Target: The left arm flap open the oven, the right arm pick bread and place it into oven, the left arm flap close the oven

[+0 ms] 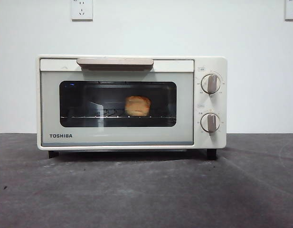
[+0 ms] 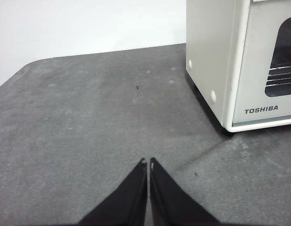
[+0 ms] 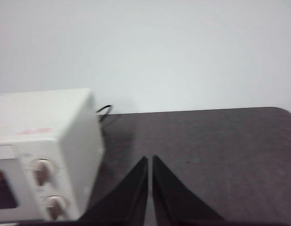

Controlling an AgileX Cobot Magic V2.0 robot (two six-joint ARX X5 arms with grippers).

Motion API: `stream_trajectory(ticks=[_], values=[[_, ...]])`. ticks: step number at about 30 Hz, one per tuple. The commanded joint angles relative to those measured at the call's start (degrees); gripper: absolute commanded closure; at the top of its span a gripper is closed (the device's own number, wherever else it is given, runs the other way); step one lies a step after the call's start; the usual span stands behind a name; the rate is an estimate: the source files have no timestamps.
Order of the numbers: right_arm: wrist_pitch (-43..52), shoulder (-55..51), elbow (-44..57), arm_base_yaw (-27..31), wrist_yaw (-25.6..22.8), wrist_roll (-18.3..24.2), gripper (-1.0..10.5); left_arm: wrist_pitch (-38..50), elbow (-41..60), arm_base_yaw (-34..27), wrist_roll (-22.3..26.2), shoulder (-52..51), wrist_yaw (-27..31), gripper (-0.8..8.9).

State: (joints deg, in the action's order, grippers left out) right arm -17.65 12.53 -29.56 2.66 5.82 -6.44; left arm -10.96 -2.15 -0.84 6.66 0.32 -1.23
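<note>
Jaws of the left gripper (image 2: 148,161) are pressed together on nothing, poised above the bare dark table (image 2: 88,122) left of the oven (image 1: 132,102); the right gripper (image 3: 149,159) is likewise pinched together and empty, held off the oven's right side near its knobs (image 3: 41,170). The oven's door (image 1: 117,107) is up and closed under its beige handle (image 1: 115,61). Behind the glass the bread (image 1: 137,105) sits on the wire rack (image 1: 108,115), slightly right of centre.

Closed right end effector (image 3: 149,159) above dark table (image 3: 220,150), beside oven (image 3: 51,141).
</note>
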Motion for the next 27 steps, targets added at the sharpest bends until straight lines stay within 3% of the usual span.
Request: stream_trajectory(ticks=[1, 5, 13, 27], values=[[6.5, -3.4, 6.6, 0.7, -0.1, -2.1, 9.3, -0.1, 0.8, 0.1, -0.3, -0.1, 0.2, 7.97], [11.9, -7.8, 15.5, 0.6, -0.1, -4.5, 9.3, -0.1, 0.8, 0.1, -0.3, -0.1, 0.2, 7.97], [12.1, -12.1, 25.0, 0.6, -1.8, -5.6, 9.3, -0.1, 0.8, 0.1, -0.3, -0.1, 0.2, 7.97], [8.0, -12.3, 29.0, 0.6, -3.8, -7.5, 9.3, -0.1, 0.8, 0.1, -0.3, -0.1, 0.2, 7.97]])
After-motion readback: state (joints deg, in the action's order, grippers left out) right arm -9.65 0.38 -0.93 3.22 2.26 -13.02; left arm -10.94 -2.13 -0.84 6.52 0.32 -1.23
